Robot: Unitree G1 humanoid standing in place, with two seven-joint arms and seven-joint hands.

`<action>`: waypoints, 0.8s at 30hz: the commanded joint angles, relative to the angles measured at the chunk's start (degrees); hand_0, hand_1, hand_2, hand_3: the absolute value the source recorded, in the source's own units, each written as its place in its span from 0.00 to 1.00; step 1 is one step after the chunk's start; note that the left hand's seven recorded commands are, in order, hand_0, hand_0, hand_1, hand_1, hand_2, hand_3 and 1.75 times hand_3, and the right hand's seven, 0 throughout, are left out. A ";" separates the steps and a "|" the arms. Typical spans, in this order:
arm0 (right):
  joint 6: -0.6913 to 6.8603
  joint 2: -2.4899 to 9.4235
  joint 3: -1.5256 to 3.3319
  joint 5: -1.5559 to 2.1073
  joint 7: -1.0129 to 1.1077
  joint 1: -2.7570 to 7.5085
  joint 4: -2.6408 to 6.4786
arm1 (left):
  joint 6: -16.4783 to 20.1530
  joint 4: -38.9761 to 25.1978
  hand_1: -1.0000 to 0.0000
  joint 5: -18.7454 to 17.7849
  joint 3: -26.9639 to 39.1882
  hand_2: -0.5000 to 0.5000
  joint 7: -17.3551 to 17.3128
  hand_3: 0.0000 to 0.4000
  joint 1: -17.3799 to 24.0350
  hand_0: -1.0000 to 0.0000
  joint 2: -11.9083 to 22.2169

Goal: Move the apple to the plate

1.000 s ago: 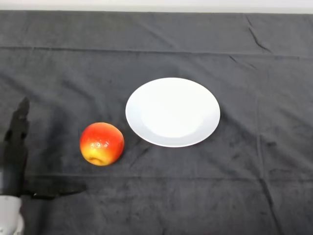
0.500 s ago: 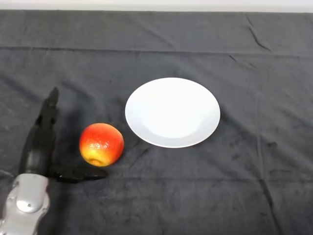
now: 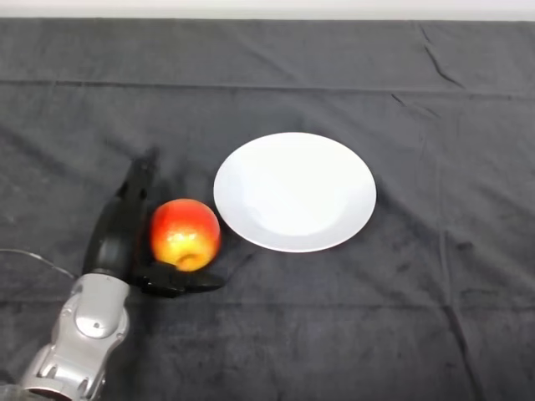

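Note:
A red and yellow apple (image 3: 185,233) lies on the dark cloth just left of the white plate (image 3: 294,190), a narrow gap from its rim. My left hand (image 3: 117,238) comes in from the lower left and cups the apple. Its straight fingers (image 3: 136,188) run along the apple's left side, and the thumb (image 3: 179,282) lies under its near side. The hand is closing and rests against the fruit. Nothing lies on the plate.
The dark cloth (image 3: 401,317) covers the whole table, with folds near the far right. A pale strip at the top marks the table's far edge (image 3: 267,8).
My hand has moved right and forward from the left edge up to the apple. The apple has shifted slightly right, toward the plate, and tipped. The plate has not moved.

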 commanded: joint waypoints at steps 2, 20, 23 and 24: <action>0.09 -0.84 -0.57 -0.19 -0.52 0.56 -0.89 | 0.62 -0.44 0.00 -0.25 -1.63 0.50 -1.95 1.00 -0.68 0.00 2.47; 0.08 -0.77 -0.51 -0.19 -0.58 0.62 -1.06 | 10.75 -17.84 0.00 3.04 -3.05 0.50 1.80 1.00 -2.41 0.00 1.16; 0.07 -0.77 -0.49 -0.19 -0.59 0.63 -1.09 | 10.45 -16.33 0.00 3.43 -4.51 0.50 3.01 1.00 -4.14 0.00 -0.24; 0.07 -0.77 -0.49 -0.19 -0.60 0.63 -1.09 | 10.26 -15.51 0.00 3.46 -5.04 0.50 3.40 1.00 -4.84 0.00 -0.73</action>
